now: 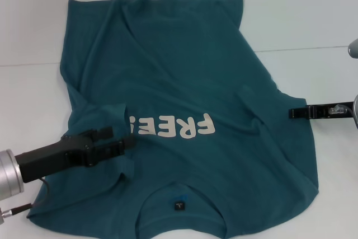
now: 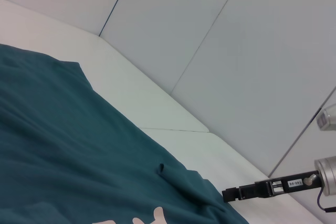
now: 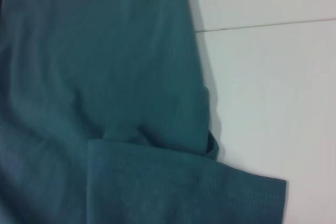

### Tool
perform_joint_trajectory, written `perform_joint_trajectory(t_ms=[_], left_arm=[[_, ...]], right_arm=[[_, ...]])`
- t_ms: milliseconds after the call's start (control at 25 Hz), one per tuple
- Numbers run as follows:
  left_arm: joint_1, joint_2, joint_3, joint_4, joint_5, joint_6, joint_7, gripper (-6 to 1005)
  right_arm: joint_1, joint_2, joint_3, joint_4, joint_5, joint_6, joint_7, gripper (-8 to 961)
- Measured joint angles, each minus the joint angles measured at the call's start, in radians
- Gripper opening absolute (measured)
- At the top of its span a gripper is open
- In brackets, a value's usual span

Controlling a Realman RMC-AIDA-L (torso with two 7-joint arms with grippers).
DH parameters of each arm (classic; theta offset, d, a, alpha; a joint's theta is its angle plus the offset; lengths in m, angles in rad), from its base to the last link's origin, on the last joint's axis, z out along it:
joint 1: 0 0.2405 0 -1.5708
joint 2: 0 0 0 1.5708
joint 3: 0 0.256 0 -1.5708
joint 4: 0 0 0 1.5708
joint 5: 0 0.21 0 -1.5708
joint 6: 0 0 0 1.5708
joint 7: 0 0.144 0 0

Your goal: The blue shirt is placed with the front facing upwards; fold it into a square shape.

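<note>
Blue shirt (image 1: 184, 99) lies print-up across the middle of the bench (image 1: 313, 15), collar and neck label (image 1: 178, 206) at the near edge, hem toward the far edge. The left sleeve is already turned in over the chest, next to the "FREE!" lettering (image 1: 173, 127), so you look to be in the first sleeve fold.

Left pincer (image 1: 130, 141) is well above that folded sleeve, tips at the end of the lettering. It's open.

Right pincer (image 1: 292, 113) sits at the shirt's right edge, by the bench's right side, tips at the fabric; grip state not readable. The right wrist view shows the right sleeve flat with its hem mostly over the shirt.

Next move, my read: get the left pincer clear without dragging the fold, then have the right take its sleeve and lay it in to match.

Bench is plain white with a seam line (image 1: 313, 48) running across it. Pale panelled wall (image 2: 236, 51) behind.
</note>
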Motion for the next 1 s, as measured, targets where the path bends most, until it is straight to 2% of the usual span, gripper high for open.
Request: perform_joint_trajectory(t_ms=[1000], left_arm=[[-0.001,0.000,0.000,0.000,0.000,0.003,0.002,888]], right_arm=[[0.007,0.011,-0.008,0.002,0.000,0.001,0.000,663]])
